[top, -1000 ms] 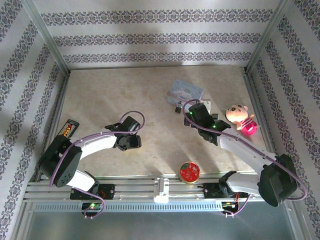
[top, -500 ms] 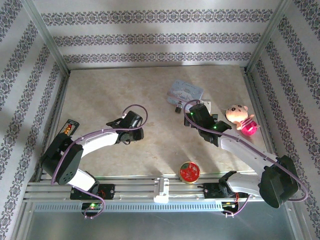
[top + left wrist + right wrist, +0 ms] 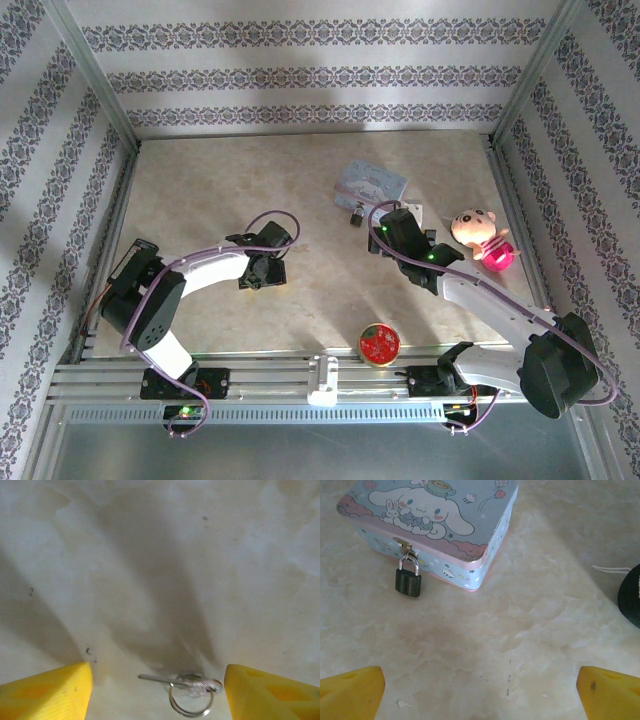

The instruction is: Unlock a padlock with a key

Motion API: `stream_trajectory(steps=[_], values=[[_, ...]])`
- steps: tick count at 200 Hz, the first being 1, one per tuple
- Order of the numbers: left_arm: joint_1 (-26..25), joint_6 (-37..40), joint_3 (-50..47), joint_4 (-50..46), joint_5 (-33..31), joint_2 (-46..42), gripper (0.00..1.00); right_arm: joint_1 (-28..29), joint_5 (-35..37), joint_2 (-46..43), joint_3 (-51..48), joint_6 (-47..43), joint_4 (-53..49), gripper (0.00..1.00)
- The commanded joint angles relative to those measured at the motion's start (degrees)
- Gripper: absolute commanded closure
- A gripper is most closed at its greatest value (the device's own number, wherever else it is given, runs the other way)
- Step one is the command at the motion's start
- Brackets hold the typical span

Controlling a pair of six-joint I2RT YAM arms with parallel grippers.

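The key (image 3: 182,681) is a thin silvery key on a wire ring, lying flat on the marble-patterned table. My left gripper (image 3: 159,692) is open, its yellow fingers (image 3: 50,692) standing on either side of the key without touching it. From above, the left gripper (image 3: 262,270) points down at the table's middle left. The padlock (image 3: 408,581) is small and dark, and hangs by its silvery shackle from the hasp of the pastel tin (image 3: 435,515). My right gripper (image 3: 480,695) is open and empty, a short way in front of the padlock (image 3: 355,215).
The pastel tin (image 3: 370,182) sits at the back centre. A pink plush doll (image 3: 478,235) lies to the right of the right gripper (image 3: 385,232). A round red-and-gold tin (image 3: 380,343) stands near the front rail. Patterned walls enclose the table.
The left arm has swung, its elbow going right and its gripper shifting a little right and farther up the table. The right arm has stayed still.
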Motion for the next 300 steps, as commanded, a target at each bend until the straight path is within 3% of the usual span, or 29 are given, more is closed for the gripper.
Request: stream_trajectory(steps=[1,58,122,164,224,300], values=[[-1.1,-2.6,2.3,-2.3,-3.2,1.3,0.27,0.4,-0.7,-1.3,-1.3,1.2,1.4,0.02],[-2.1,-2.4,5.5,-5.2,-3.5,5.6,0.31,0.5,-1.3,-1.4,-1.7,0.7,2.1,0.02],[-3.1,-0.4,1.0,-14.7,-6.7,1.3,0.39,0.5,-1.6,-2.3,-2.6,1.3,2.1,0.02],[-3.0,-0.3,0.1,-12.6,-6.2,-0.9,0.46,0.5,-1.0,-3.3,-2.9,2.4,2.0,0.02],[-2.9,1.5,3.4,-8.1,-6.0,1.8,0.44,0.4,-0.2,-3.8,-2.8,4.2,1.4,0.02],[-2.0,9.9,8.6,-7.7,-8.2,4.2,0.54,0.2,2.1,-6.3,-4.5,6.8,1.5,0.02]])
